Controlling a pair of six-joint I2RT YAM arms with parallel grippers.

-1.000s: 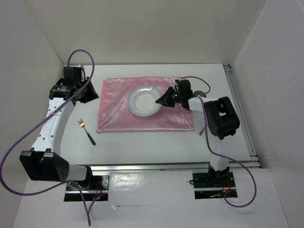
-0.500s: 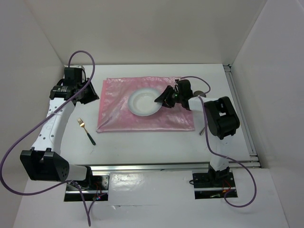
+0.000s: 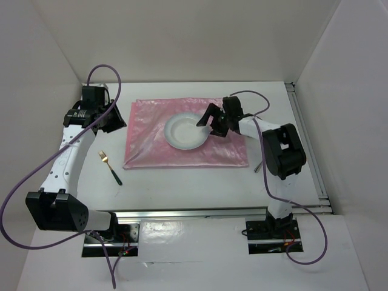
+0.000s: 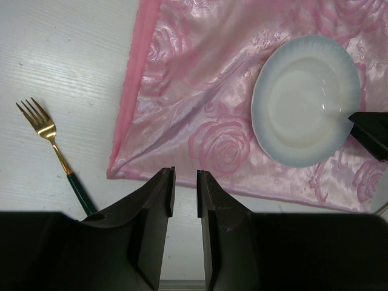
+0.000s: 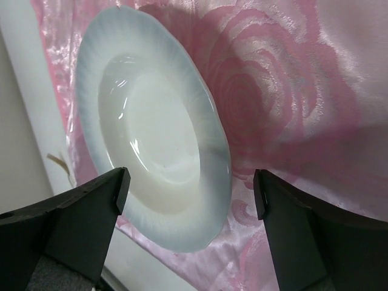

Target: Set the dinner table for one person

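A white plate (image 3: 183,131) with a pale blue rim lies on the shiny pink mat (image 3: 151,145), which is spread on the dinner table (image 3: 182,188). My right gripper (image 3: 212,123) hangs over the plate's right edge, jaws wide open. In the right wrist view the plate (image 5: 151,127) sits under the gripper (image 5: 191,185), touching neither finger. My left gripper (image 3: 115,118) hovers by the mat's left edge. Its jaws (image 4: 185,182) stand a narrow gap apart with only bare table between them. A gold fork (image 3: 110,165) with a dark green handle lies left of the mat (image 4: 200,91).
White walls close in the table on the left, back and right. A metal rail (image 3: 309,145) runs along the right edge. A thin utensil handle (image 3: 258,167) pokes out beside the right arm, off the mat's right corner.
My right gripper has opened from nearly shut to wide, letting go of the plate's right rim, and has shifted a little. The plate stays on the mat. The left arm has not moved.
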